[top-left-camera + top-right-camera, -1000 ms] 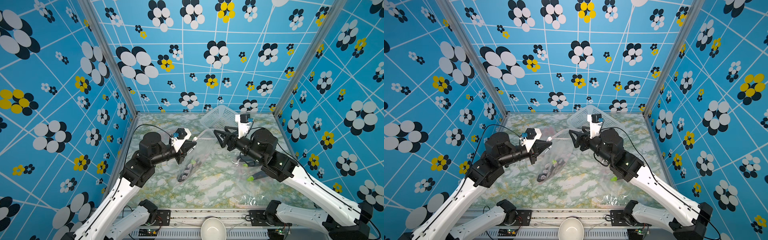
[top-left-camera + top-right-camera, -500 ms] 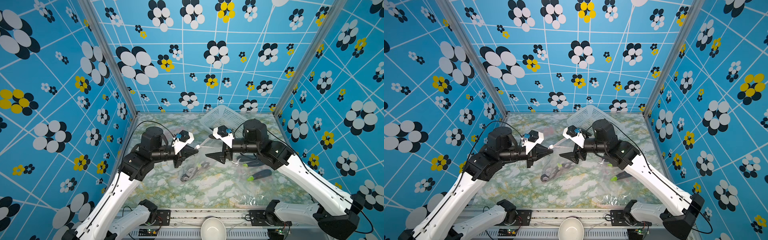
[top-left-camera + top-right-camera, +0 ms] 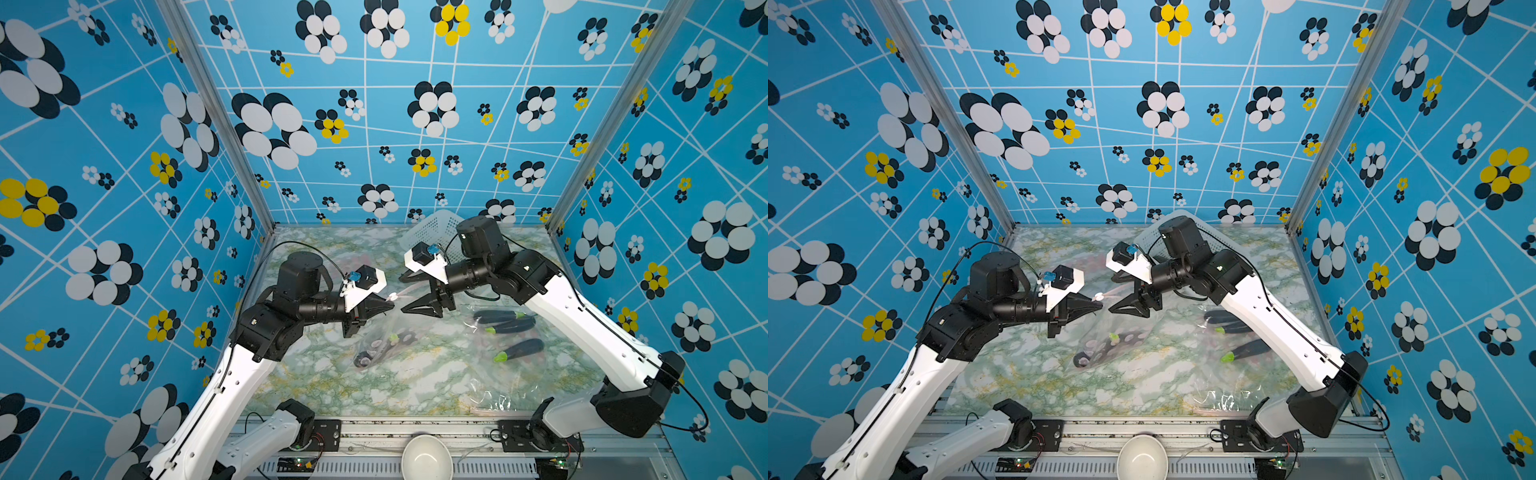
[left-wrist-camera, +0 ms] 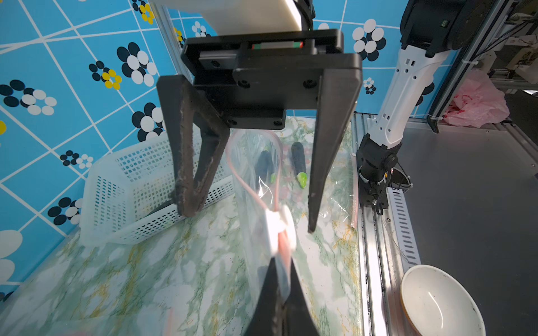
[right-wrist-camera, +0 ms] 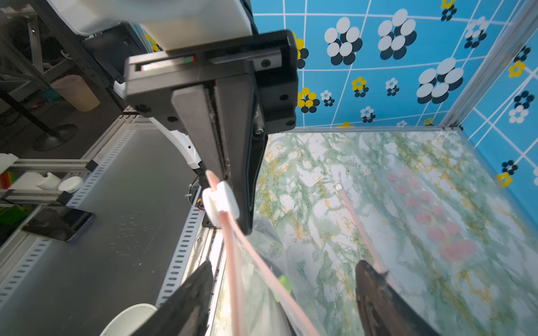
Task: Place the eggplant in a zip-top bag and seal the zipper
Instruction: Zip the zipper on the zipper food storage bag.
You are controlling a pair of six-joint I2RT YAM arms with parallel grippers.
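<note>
Left gripper (image 3: 390,306): jaws together, pinched on the corner of the zip-top bag (image 3: 384,337) directly behind the white slider (image 3: 392,296). Likely an anchor grip: it holds the zipper end taut and clear of the table (image 3: 415,384) so the slider has something to run against.

Right gripper (image 3: 402,294): jaws apart, one finger on each side of the slider, tips just short of it and not touching, facing the left gripper head-on. In the left wrist view, the fingers (image 4: 186,186) bracket the pink zipper track. Reads as lining up to close on the slider.

Zipper: the two pink tracks split apart right at the slider and run off as an open loop, so the mouth is unsealed.

Eggplant (image 3: 1112,336): already inside the bag, hanging below the slider, green cap showing through the plastic. The bag sags from the pinched corner, its lower end resting on the table.

Farther from the slider, on the right arm's side: spare eggplants (image 3: 519,348) on the table. Beyond the slider, toward the back wall: white basket (image 3: 432,228). Bowl (image 3: 426,457) well off, at the front rail.

Stage, by my judgement: loading done, sealing not begun.
</note>
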